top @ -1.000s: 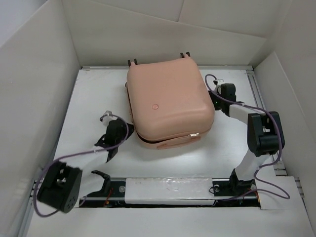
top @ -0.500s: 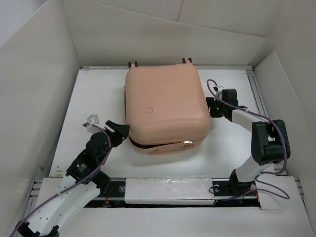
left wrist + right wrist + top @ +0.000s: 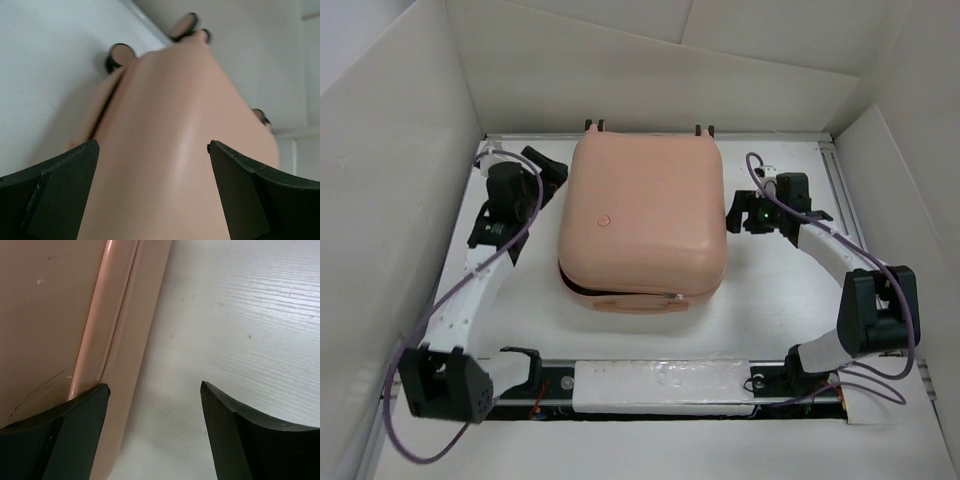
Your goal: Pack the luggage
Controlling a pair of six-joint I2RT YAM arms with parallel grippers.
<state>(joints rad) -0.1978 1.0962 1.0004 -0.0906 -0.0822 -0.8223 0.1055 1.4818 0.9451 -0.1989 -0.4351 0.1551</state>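
Note:
The luggage [image 3: 642,220], a peach-pink hard-shell suitcase, lies flat and closed in the middle of the white table [image 3: 770,300], with its caster wheels [image 3: 592,125] at the far edge. My left gripper [image 3: 545,170] stands open beside its far-left corner. In the left wrist view the shell [image 3: 165,125] fills the space ahead of the open left gripper [image 3: 152,145], and a wheel [image 3: 120,52] shows beyond. My right gripper [image 3: 735,212] is open by the suitcase's right side. In the right wrist view the right gripper [image 3: 154,385] is over bare table, with the shell's seam [image 3: 120,315] at its left finger.
White walls [image 3: 410,150] enclose the table on the left, back and right. A metal rail [image 3: 660,385] with the arm bases runs along the near edge. A metal zipper pull [image 3: 672,297] shows on the suitcase's front edge.
My left arm swung from the suitcase's front-left corner to its far-left corner. Both grippers opened wider. The suitcase shifted left and squared up.

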